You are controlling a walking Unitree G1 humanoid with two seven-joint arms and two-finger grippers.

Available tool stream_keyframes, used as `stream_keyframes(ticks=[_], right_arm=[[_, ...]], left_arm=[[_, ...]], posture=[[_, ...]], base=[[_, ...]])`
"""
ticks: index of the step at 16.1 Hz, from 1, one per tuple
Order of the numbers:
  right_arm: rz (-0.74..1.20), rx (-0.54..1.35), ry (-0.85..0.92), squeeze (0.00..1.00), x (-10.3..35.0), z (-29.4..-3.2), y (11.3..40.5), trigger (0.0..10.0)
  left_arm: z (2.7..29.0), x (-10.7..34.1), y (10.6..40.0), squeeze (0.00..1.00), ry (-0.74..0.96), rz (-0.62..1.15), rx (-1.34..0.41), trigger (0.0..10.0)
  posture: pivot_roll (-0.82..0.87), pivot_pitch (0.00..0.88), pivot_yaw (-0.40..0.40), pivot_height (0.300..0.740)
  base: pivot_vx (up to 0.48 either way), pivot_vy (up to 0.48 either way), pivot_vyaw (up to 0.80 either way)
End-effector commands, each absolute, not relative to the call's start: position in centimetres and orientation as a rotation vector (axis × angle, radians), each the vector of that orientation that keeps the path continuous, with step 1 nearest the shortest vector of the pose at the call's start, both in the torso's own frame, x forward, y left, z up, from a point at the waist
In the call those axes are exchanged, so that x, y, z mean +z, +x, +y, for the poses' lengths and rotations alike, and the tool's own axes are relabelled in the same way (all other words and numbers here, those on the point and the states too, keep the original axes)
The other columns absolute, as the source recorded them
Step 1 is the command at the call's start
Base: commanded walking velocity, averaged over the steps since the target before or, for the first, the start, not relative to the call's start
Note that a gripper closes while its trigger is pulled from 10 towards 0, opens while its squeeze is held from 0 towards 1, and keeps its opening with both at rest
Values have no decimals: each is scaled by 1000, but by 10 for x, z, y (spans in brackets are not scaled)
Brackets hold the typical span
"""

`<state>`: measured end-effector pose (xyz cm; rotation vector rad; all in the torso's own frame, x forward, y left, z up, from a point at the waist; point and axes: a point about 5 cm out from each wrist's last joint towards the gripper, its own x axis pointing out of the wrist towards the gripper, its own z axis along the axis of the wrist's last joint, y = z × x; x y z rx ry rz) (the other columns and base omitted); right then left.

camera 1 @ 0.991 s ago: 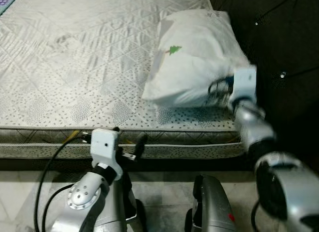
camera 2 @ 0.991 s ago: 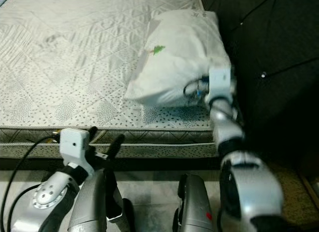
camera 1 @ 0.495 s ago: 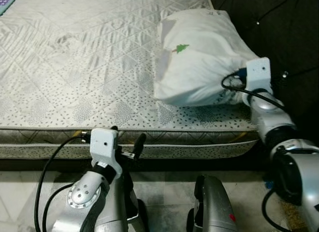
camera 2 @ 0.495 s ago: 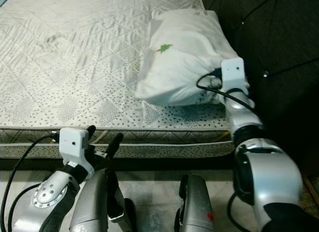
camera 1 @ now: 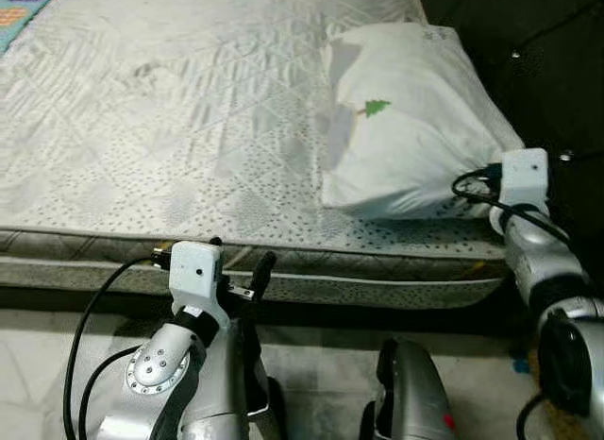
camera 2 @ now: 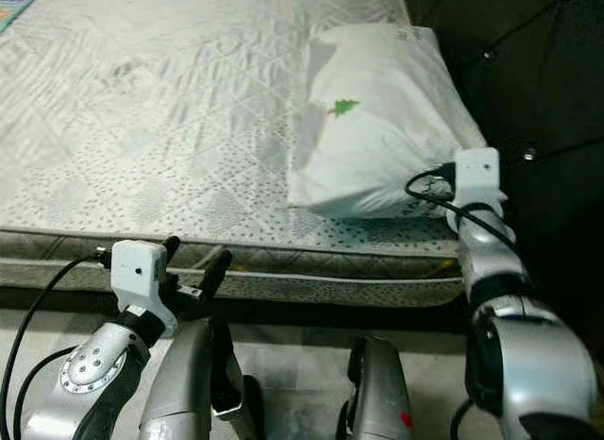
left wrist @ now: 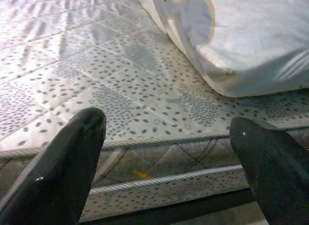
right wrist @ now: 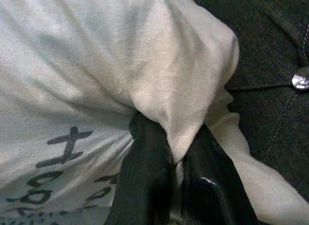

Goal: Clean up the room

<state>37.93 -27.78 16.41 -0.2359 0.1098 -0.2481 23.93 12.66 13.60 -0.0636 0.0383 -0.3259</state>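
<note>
Mattress (camera 1: 189, 128), quilted, pale grey and with a dotted pattern, is seen across the upper part of the head views, above a strip of light tiled floor (camera 1: 38, 364). On the left, the left gripper (left wrist: 169, 157) is held low in front of the mattress edge, with its two black fingers spread wide and nothing between them. Further right, the white fabric pillow with a small green tree print (camera 1: 415, 119) is lying on the right end of the mattress, close against the dark tufted headboard (camera 2: 528, 72). On the far right, the right gripper (right wrist: 176, 169) is closed on a fold of cloth at the near right corner of the pillow, as is shown clearly in the right wrist view. The step in hand is judged to be the placing of the pillow at the head of the bed. For the next move, the pinched corner probably must be released and the arm drawn away without the pillow being dragged off the edge.
</note>
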Motion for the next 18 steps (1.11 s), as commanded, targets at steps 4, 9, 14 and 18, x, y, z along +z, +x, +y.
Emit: stream_keyframes(ticks=[4,9,14,18], right_arm=[[65,-369,-160,0,151,-304,359,0],[30,-292,-148,0,137,-275,359,0],[4,-198,-123,0,136,-243,362,10000],[-35,-148,-100,0,135,-224,357,10000]], left_arm=[[124,132,241,0,-58,49,-352,10000],[121,131,243,0,-61,47,-361,10000],[124,130,244,0,-57,45,-348,10000],[123,130,244,0,-60,45,-348,10000]], posture=[[35,138,27,564],[29,134,29,564],[27,129,23,564],[18,127,24,564]], base=[[0,0,0],[0,0,0],[0,0,0],[0,0,0]])
